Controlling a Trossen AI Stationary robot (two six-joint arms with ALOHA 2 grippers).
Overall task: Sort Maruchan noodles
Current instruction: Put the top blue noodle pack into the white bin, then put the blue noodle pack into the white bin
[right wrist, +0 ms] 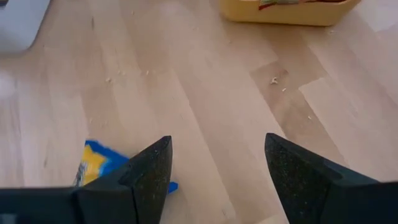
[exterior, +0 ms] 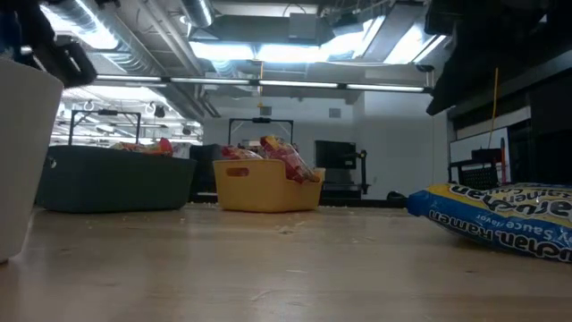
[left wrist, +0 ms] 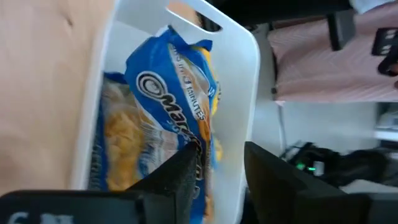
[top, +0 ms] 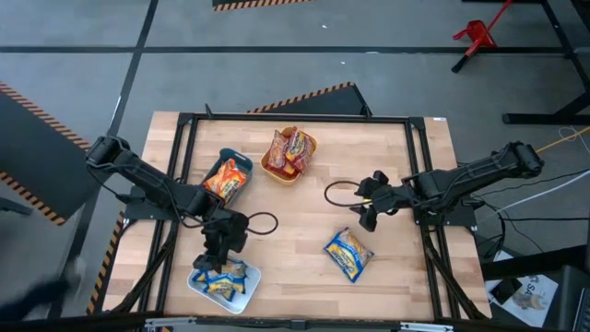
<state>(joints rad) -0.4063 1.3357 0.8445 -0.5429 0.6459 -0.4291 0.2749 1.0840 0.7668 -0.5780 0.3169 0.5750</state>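
Both arms reach in from the table's sides in the high view. The left gripper [top: 219,249] hangs over the white tray [top: 199,284] at the near edge, where blue-and-yellow packets [top: 226,279] already lie. The right gripper [top: 369,210] hovers mid-table with nothing between its fingers. One loose blue-and-yellow Maruchan packet [top: 348,254] lies on bare wood, just toward the near edge from the right gripper and well apart from the left one, so the right arm is nearer. Its long axis runs diagonally. An orange tray [top: 279,172] and a teal tray [top: 241,164] each hold reddish packets.

Low view: the loose packet [exterior: 500,217] lies flat at the right, with the orange tray [exterior: 259,188] and teal tray [exterior: 107,179] farther back.

Left wrist view: the left fingers [left wrist: 180,180] stand slightly apart above a blue packet [left wrist: 177,99] resting in the white tray [left wrist: 239,93]; they look released, not clamped.

Right wrist view: the right gripper [right wrist: 217,171] is spread wide over wood, the loose packet's corner [right wrist: 96,162] beside one finger, outside the gap. The jaws must shift toward it first.
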